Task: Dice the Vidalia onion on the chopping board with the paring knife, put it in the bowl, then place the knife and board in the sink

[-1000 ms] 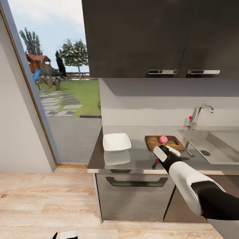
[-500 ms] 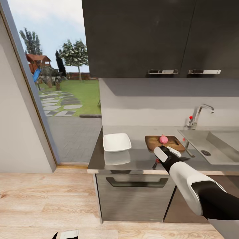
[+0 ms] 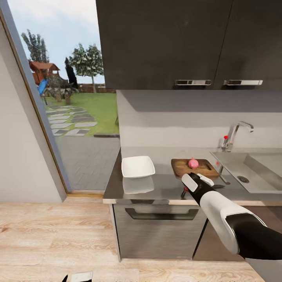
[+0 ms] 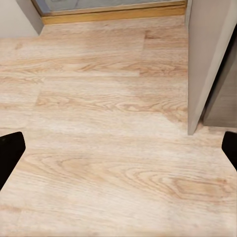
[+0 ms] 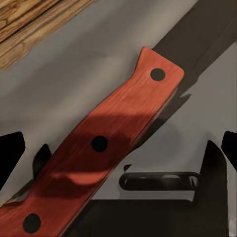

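Note:
A pink Vidalia onion sits whole on the brown chopping board, which lies on the grey countertop left of the sink. The paring knife lies on the countertop in front of the board, and its red riveted handle runs between the fingers. My right gripper hangs just above that handle, open, not touching it. A corner of the board is in the right wrist view. The white bowl stands left of the board. My left gripper is open over the floor, low at my side.
A chrome tap with a red dot stands behind the sink. Dark wall cabinets hang above the counter. Below it is a cabinet front with a handle. A glass door to the garden is at the left, above wooden floor.
The head view has shifted very slightly. My right gripper stays open over the knife handle, and nothing on the counter has moved.

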### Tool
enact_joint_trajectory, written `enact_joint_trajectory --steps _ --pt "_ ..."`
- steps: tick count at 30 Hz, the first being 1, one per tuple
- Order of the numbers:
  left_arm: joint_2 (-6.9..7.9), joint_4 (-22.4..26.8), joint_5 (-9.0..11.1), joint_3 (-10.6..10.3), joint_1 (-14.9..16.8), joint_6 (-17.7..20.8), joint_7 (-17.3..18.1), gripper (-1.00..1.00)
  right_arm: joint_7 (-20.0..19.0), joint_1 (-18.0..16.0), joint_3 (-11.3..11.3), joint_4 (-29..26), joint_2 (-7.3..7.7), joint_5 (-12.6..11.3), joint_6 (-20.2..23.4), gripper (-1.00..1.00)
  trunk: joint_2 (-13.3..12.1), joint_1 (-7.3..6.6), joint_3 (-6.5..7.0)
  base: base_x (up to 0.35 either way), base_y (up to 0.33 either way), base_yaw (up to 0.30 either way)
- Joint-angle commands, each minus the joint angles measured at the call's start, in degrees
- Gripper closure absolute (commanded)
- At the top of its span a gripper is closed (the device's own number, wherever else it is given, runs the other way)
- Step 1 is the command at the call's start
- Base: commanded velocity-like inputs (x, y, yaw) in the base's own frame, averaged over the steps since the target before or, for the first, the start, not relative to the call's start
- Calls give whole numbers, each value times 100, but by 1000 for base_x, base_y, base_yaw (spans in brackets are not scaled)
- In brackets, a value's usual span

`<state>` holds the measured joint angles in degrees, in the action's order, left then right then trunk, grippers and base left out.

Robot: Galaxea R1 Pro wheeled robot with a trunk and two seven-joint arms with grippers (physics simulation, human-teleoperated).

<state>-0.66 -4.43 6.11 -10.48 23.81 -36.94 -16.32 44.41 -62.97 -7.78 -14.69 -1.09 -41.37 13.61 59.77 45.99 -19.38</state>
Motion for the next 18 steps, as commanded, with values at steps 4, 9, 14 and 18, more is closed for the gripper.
enact_joint_trajectory --steps 4,9,14,18 --pt "-4 -23 57 -51 10 -33 -3 -100 33 -4 -48 0 4 -20 59 -100 5 0 -35 0 0 0" --pt "-4 -23 57 -51 10 -33 -3 -100 33 -2 -48 1 -8 -20 59 -100 5 0 -70 0 0 0" --pt "-4 -23 57 -51 10 -33 -3 -100 33 -2 -51 1 -13 -20 58 -100 5 0 -104 0 0 0" --pt "-4 -23 57 -51 10 -33 -3 -100 33 -2 -52 1 -14 -20 56 -100 5 0 -130 0 0 0"
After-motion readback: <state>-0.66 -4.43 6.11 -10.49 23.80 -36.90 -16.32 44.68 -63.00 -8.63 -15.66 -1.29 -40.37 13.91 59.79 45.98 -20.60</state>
